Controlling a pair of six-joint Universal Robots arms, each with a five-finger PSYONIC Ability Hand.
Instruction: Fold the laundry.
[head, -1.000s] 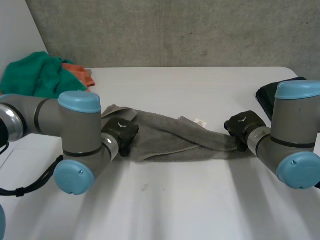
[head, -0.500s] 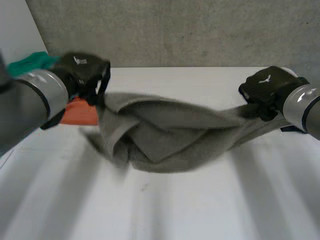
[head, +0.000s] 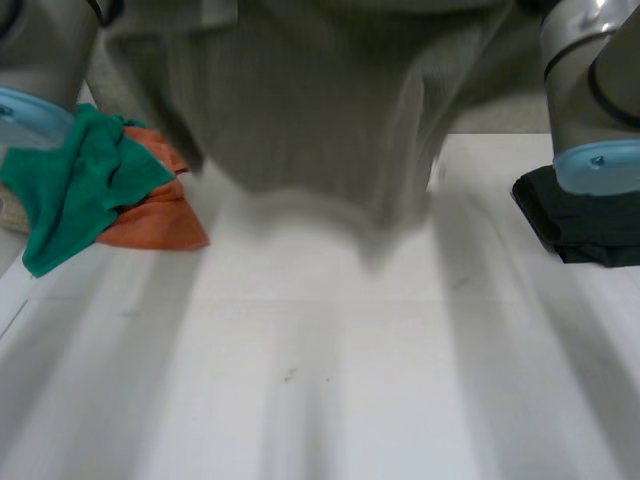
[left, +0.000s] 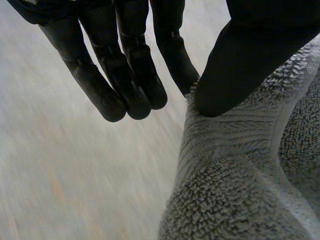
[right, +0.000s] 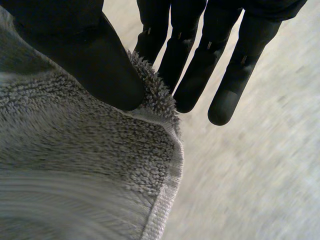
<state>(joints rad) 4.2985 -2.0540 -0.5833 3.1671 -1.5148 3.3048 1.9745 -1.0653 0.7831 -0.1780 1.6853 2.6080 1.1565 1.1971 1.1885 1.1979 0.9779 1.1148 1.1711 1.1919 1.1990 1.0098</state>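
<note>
Step in hand: opening out. The grey towel (head: 310, 120) hangs above the table (head: 330, 390) at 12 o'clock. The left hand (left: 250, 55) and right hand (right: 85, 55) each pinch an upper edge between thumb and straight fingers. Next: lower it flat at centre, avoiding the green cloth (head: 85, 180) at 9 o'clock

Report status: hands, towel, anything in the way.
Both pinching grey towel: left hand, right hand. Towel hangs between them over table. Green cloth, orange cloth, black cloth off to the sides.

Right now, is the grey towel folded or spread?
Spread, hanging: grey towel held up between left robot hand and right robot hand, each pinching an edge.
</note>
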